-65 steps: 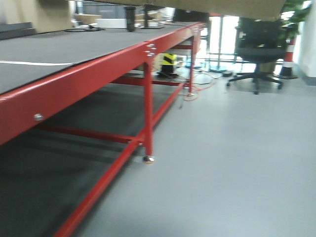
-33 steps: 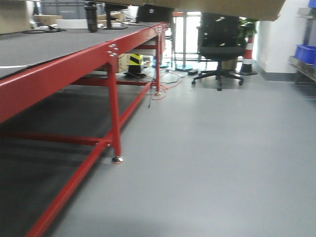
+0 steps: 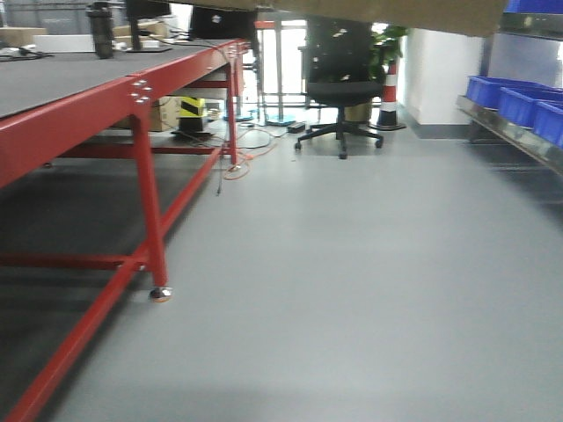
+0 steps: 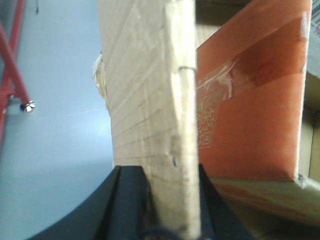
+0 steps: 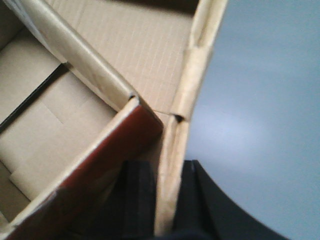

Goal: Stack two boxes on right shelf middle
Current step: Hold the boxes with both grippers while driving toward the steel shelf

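Under the camera, the grey floor (image 3: 352, 290) is smooth and a little shiny. On the left stands the red-framed table (image 3: 145, 149) with a dark top, and far behind it an office chair (image 3: 339, 88). At the right edge, the steel shelf (image 3: 510, 136) carries blue bins (image 3: 519, 98). The cardboard box (image 4: 145, 90) is up in the air, well apart from the shelf. The left tool (image 4: 162, 172) is clenched on one box wall, the right tool (image 5: 165, 170) on another. An orange box (image 4: 250, 100) lies inside.
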Robot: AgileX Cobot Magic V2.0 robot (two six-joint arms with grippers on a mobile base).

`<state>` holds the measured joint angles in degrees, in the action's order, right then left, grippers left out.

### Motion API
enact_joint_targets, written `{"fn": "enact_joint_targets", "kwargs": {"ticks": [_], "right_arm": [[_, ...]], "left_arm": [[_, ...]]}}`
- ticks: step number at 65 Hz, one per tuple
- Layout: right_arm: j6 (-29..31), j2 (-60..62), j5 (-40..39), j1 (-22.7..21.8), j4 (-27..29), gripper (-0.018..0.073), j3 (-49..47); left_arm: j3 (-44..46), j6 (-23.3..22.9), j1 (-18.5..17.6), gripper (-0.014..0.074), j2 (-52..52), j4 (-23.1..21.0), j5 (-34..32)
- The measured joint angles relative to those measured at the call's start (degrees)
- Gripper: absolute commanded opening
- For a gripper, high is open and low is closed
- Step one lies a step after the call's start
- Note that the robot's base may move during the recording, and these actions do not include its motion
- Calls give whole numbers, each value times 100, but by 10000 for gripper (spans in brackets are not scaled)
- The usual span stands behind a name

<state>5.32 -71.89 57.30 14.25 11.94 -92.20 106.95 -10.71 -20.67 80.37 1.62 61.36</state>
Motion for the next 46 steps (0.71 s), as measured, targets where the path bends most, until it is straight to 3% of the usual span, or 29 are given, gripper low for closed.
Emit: {"fn": "enact_joint_targets", "kwargs": {"ticks": [46], "right_arm": [[0,0,10,0,0,-154,0]], "left_arm": [[0,0,0,-111,0,-10,-10]]}}
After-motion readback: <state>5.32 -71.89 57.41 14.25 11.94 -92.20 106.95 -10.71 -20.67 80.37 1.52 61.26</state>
